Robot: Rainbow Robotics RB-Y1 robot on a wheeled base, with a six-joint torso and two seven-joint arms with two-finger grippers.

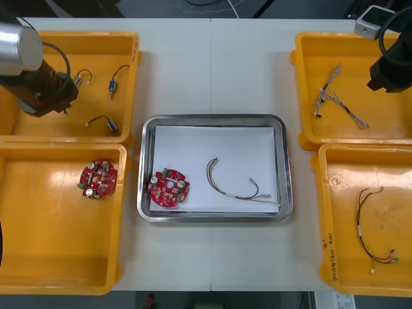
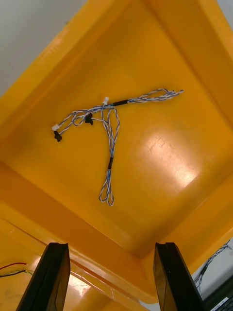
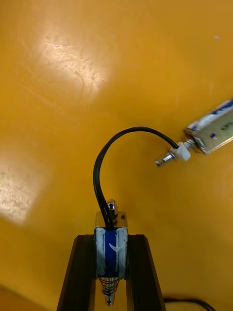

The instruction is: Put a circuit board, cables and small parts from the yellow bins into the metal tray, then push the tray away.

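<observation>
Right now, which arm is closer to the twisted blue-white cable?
Right. The right end effector hovers open over the far right bin holding the cable; the left end effector is across the table over the far left bin, shut on a small metal part.

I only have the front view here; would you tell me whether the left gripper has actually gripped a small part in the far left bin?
Observer: Yes, the left gripper is shut on a small metal part with a black lead.
Operator: Is anything else close by?
Observer: A second small metal part lies just beyond the fingertips.
Operator: And the right gripper?
Observer: The right gripper is open and empty above the blue and white cable in its yellow bin.
</observation>
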